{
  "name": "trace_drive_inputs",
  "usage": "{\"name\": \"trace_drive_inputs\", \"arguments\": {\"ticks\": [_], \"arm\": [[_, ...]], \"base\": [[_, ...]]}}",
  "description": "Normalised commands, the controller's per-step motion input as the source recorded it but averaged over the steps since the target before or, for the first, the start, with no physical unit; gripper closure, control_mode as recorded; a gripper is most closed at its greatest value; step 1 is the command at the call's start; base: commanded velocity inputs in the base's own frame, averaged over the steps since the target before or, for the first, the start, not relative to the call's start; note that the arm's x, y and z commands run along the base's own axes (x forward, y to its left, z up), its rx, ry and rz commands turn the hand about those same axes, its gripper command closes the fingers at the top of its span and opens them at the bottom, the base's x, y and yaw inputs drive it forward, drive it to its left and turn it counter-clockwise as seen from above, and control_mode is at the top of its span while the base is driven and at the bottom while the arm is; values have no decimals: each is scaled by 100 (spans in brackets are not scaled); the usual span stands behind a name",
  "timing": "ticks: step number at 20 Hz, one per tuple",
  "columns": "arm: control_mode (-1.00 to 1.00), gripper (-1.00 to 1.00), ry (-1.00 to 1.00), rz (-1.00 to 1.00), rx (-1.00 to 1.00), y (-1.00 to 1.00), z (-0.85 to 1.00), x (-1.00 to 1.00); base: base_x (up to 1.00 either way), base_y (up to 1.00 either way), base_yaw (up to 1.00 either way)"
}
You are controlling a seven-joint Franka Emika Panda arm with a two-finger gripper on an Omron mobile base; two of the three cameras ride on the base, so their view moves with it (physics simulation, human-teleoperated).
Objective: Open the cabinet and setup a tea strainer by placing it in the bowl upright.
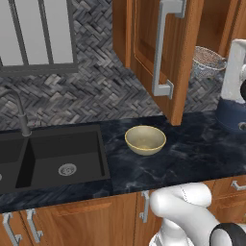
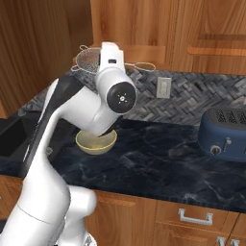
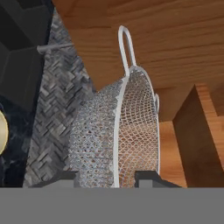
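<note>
Hand view | gripper [image 3: 106,179] is clamping the tea strainer [image 3: 118,135] by its rim, aloft beside the open cabinet [image 1: 144,53] | bowl [image 1: 145,140] is lying below (on the counter [image 1: 192,149]), leftward.

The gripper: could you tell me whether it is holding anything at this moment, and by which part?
The gripper holds the tea strainer, its fingertips closed on the metal rim at the basket's edge.

White Franka arm [image 2: 72,125] raised before the wooden cabinets [image 2: 144,29], its hand beside a wire-mesh tea strainer [image 2: 89,60]; below, a pale yellow bowl [image 2: 96,141] on the dark marble counter [image 2: 158,163], a blue toaster [image 2: 226,134] at right.
</note>
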Motion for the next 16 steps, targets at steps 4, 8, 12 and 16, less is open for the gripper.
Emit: {"name": "trace_drive_inputs", "arguments": {"ticks": [4, 8, 12, 16], "arm": [[-100, 100, 7, -3, 0, 0, -29, -96], [-100, 100, 19, -4, 0, 0, -26, -55], [-100, 100, 23, -3, 0, 0, -34, -29], [-100, 100, 21, 0, 0, 0, -51, -10]], "base": [[0, 0, 0], [0, 0, 0], [0, 0, 0], [0, 0, 0]]}}
